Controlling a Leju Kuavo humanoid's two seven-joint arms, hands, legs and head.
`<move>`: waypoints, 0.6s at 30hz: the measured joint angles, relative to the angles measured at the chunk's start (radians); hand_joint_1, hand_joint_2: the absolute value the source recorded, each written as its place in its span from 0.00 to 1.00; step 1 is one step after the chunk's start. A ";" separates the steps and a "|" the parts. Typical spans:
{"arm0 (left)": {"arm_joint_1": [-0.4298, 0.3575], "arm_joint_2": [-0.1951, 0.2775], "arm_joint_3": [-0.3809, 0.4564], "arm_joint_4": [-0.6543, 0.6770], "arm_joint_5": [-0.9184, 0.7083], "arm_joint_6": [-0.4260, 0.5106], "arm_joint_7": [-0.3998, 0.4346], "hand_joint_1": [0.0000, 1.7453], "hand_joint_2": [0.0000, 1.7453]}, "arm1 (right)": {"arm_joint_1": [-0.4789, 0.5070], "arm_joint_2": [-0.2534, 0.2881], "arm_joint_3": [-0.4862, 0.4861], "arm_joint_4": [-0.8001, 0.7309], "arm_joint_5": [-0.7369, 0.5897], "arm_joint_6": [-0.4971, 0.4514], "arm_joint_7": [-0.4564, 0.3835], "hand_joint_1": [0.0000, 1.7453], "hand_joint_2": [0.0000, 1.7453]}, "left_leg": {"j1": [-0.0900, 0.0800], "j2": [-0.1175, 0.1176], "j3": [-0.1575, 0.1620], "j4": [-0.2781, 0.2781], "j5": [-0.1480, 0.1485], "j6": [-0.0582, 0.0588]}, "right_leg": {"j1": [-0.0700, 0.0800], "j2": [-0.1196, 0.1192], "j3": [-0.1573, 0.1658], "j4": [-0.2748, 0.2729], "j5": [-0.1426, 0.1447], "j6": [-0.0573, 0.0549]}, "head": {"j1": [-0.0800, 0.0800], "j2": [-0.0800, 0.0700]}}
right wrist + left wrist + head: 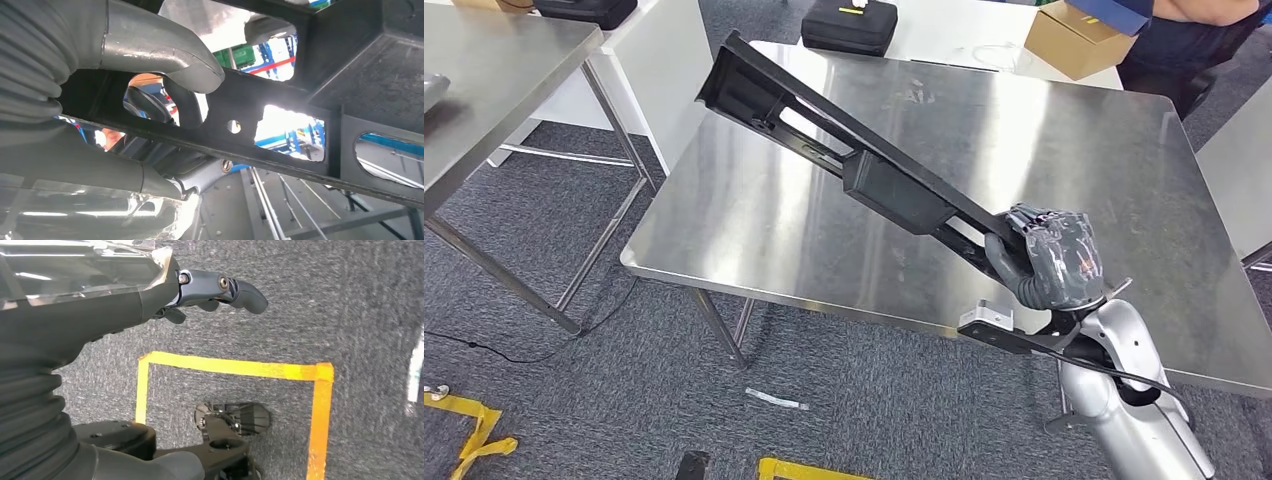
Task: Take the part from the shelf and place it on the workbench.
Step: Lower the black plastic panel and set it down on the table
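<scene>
The part (864,165) is a long black plastic frame with cut-outs, held slanted above the steel workbench (754,230), its far end toward the bench's back left. My right hand (1049,255) grips the near end of it, over the bench's front right area. In the right wrist view the thumb (165,47) lies across the black part (310,95) and dark fingers curl behind it. My left hand (200,292) hangs over the grey carpet, its fingers apart with nothing in them.
A second steel table (484,70) stands at the left. Behind the workbench a white table carries a black case (849,25) and a cardboard box (1074,40), with a person (1194,35) beside it. Yellow tape (225,367) marks a square on the carpet.
</scene>
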State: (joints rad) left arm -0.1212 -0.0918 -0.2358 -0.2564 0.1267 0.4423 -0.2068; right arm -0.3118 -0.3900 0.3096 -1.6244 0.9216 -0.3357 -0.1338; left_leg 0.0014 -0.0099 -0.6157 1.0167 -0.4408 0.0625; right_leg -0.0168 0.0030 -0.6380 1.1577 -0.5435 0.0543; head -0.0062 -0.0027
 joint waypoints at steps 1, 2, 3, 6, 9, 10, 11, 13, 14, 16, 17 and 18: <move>0.000 0.000 0.000 0.000 0.000 0.000 0.000 0.00 1.00 | 0.002 -0.001 0.000 0.000 0.000 0.000 0.000 0.97 1.00 | -0.001 0.000 0.004 0.000 -0.005 0.004 | 0.001 0.000 -0.042 0.064 -0.013 -0.001 | 0.001 0.000; 0.001 -0.001 0.000 0.000 0.001 0.000 0.000 0.00 1.00 | 0.007 -0.001 0.000 0.000 0.000 0.001 0.000 0.97 1.00 | -0.002 -0.001 0.009 0.000 -0.010 0.005 | 0.001 0.000 -0.075 0.105 -0.013 0.001 | 0.001 0.000; 0.002 -0.001 0.000 0.000 0.001 0.000 0.000 0.00 1.00 | 0.010 -0.001 0.000 0.000 0.000 0.001 0.000 0.97 1.00 | -0.002 -0.002 0.016 0.000 -0.016 0.005 | 0.000 0.000 -0.092 0.112 0.001 0.007 | 0.001 0.000; 0.003 -0.001 0.000 0.000 0.004 0.000 -0.001 0.00 1.00 | 0.011 -0.001 0.000 0.001 0.001 0.003 0.000 0.97 1.00 | -0.003 -0.007 0.041 0.002 -0.038 -0.004 | -0.006 -0.003 -0.042 -0.052 0.102 0.031 | 0.002 0.000; 0.003 0.000 0.000 0.000 0.010 0.000 -0.004 0.00 1.00 | 0.007 -0.001 0.001 0.001 0.002 0.010 0.000 0.97 1.00 | -0.009 -0.010 0.051 0.003 -0.057 -0.019 | -0.002 -0.004 -0.002 -0.142 0.133 0.017 | 0.001 0.000; 0.003 0.000 0.000 0.000 0.011 0.000 -0.006 0.00 1.00 | 0.006 -0.002 0.001 0.001 0.002 0.011 -0.001 0.97 1.00 | -0.009 -0.010 0.053 0.002 -0.061 -0.023 | -0.001 -0.003 -0.002 -0.142 0.130 0.008 | -0.001 0.000; 0.003 0.000 0.000 0.000 0.012 0.000 -0.007 0.00 1.00 | 0.004 -0.002 0.002 0.002 0.003 0.012 -0.001 0.97 1.00 | -0.006 -0.009 0.053 0.003 -0.066 -0.027 | -0.005 -0.002 0.001 -0.142 0.128 0.001 | -0.002 0.000; 0.003 0.000 0.000 0.000 0.012 0.000 -0.010 0.00 1.00 | -0.004 -0.003 0.002 0.002 0.003 0.013 -0.001 0.97 1.00 | -0.002 -0.006 0.037 0.042 -0.089 -0.038 | -0.009 -0.001 0.013 -0.144 0.119 -0.015 | -0.003 0.000; 0.002 0.000 0.000 0.000 0.012 -0.001 -0.011 0.00 1.00 | -0.007 -0.004 0.002 0.003 0.003 0.013 -0.002 0.97 1.00 | 0.001 -0.004 0.015 0.087 -0.107 -0.043 | -0.011 -0.001 0.021 -0.145 0.114 -0.023 | -0.004 0.000; 0.002 0.000 0.000 0.000 0.012 -0.001 -0.011 0.00 1.00 | -0.011 -0.004 0.003 0.003 0.003 0.013 -0.002 0.97 1.00 | 0.002 -0.002 -0.025 0.163 -0.135 -0.048 | -0.009 -0.002 0.029 -0.145 0.108 -0.033 | -0.005 0.000; 0.003 0.000 0.000 0.000 0.012 -0.001 -0.011 0.00 1.00 | -0.012 -0.004 0.003 0.004 0.003 0.013 -0.002 0.97 1.00 | 0.002 -0.002 -0.034 0.178 -0.140 -0.049 | -0.009 -0.002 0.030 -0.145 0.107 -0.034 | -0.004 0.000; 0.003 0.000 0.000 0.000 0.012 -0.001 -0.011 0.00 1.00 | -0.012 -0.004 0.003 0.004 0.003 0.013 -0.002 0.97 1.00 | 0.002 -0.002 -0.035 0.179 -0.140 -0.049 | -0.009 -0.002 0.030 -0.145 0.107 -0.034 | -0.004 0.000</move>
State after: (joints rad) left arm -0.1185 -0.0919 -0.2358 -0.2567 0.1389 0.4414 -0.2182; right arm -0.3234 -0.3936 0.3124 -1.6209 0.9251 -0.3223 -0.1358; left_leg 0.0038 -0.0121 -0.6505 1.1959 -0.5810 0.0136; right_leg -0.0256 0.0008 -0.6082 1.0129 -0.4364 0.0204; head -0.0106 -0.0027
